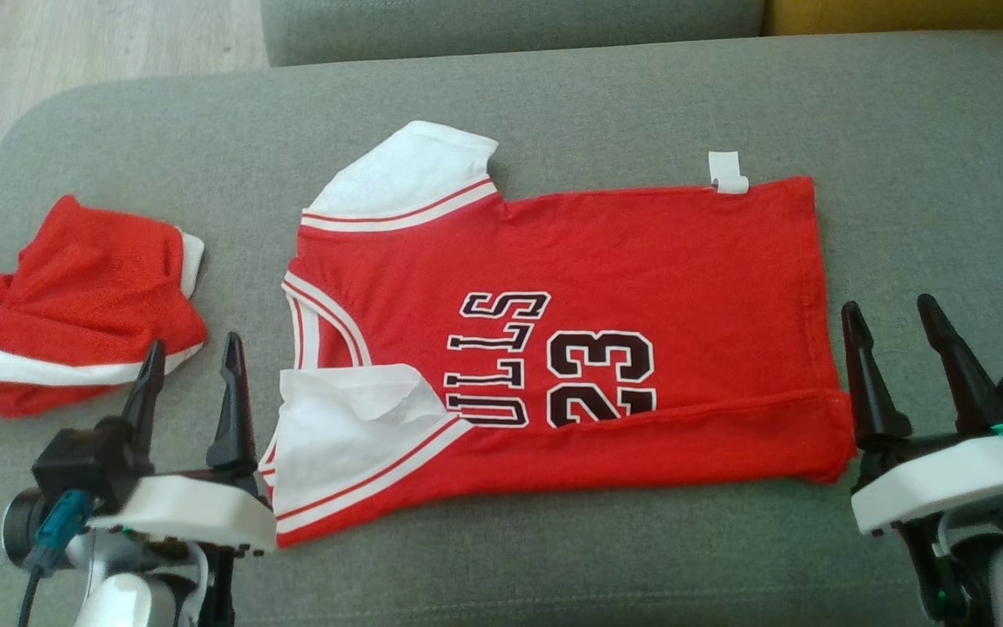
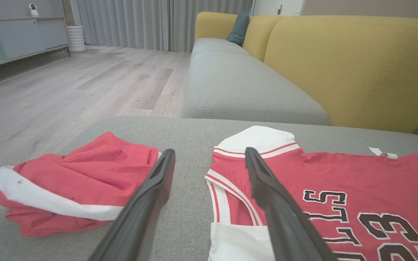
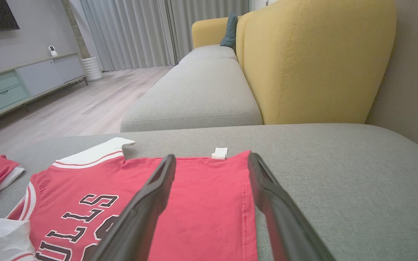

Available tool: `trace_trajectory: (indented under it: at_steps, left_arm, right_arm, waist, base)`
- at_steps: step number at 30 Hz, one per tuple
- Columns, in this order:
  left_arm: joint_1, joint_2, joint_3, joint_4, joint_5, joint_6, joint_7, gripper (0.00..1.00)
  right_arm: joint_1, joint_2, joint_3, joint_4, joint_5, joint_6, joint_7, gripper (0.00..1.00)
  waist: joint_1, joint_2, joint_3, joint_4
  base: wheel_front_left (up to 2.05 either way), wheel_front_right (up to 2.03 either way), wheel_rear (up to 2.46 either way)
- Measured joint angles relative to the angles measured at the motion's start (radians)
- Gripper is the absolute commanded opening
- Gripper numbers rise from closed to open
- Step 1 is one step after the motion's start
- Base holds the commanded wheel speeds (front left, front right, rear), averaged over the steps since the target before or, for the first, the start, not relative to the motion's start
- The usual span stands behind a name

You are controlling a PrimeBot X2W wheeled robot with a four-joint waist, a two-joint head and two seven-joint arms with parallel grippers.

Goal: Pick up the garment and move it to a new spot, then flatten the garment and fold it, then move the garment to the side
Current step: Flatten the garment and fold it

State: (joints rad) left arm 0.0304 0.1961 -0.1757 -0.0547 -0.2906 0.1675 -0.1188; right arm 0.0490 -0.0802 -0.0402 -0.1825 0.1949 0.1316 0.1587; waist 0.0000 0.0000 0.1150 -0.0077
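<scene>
Wide open and empty, the left hand [image 1: 194,341] and right hand [image 1: 888,303] flanked the near corners of the red 23 jersey [image 1: 606,261], flat mid-seat with its near edge folded over, bare grey sofa seat [image 1: 641,96] far and right, crumpled red shorts [image 1: 75,296] left.

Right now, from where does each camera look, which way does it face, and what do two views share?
Head view: from above, looking down at the red jersey on the grey seat; left fingers lower left, right fingers lower right, open.
Left wrist view: low beside the jersey's collar, facing the yellow backrest; own fingers rise from below.
Right wrist view: low at the hem, facing likewise; own fingers show.
Both wrist views share the jersey and backrest.
</scene>
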Motion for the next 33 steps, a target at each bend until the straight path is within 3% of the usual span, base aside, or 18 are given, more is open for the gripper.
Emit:
trace_trajectory:
  at_steps: [12,17,24,33]
  left_arm:
    - [-0.004,0.004,-0.01,-0.013,-0.003,-0.002,0.013,1.0]
    - [-0.11,0.002,-0.046,0.048,-0.018,-0.058,0.013,1.0]
    - [-0.386,-0.031,-0.083,0.23,-0.055,-0.143,0.03,1.0]
    - [-0.746,-0.079,-0.101,0.58,-0.075,-0.214,0.038,1.0]
  right_arm:
    - [0.0,0.001,0.002,0.001,0.0,0.0,0.0,1.0]
    - [-0.008,0.003,0.002,0.0,0.0,0.0,0.0,1.0]
    - [-0.077,0.003,0.011,-0.009,0.0,0.0,0.0,1.0]
    - [-0.152,0.004,0.044,-0.004,0.0,0.0,-0.012,1.0]
  waist:
    - [0.0,0.0,0.032,-0.003]
    - [0.0,0.0,0.075,-0.001]
    - [0.0,0.0,0.166,-0.015]
    - [0.0001,0.0,0.296,-0.062]
  base:
    - [0.0,0.0,0.0]
    - [0.0,0.0,0.0]
    - [0.0,0.0,0.0]
    - [0.0,0.0,0.0]
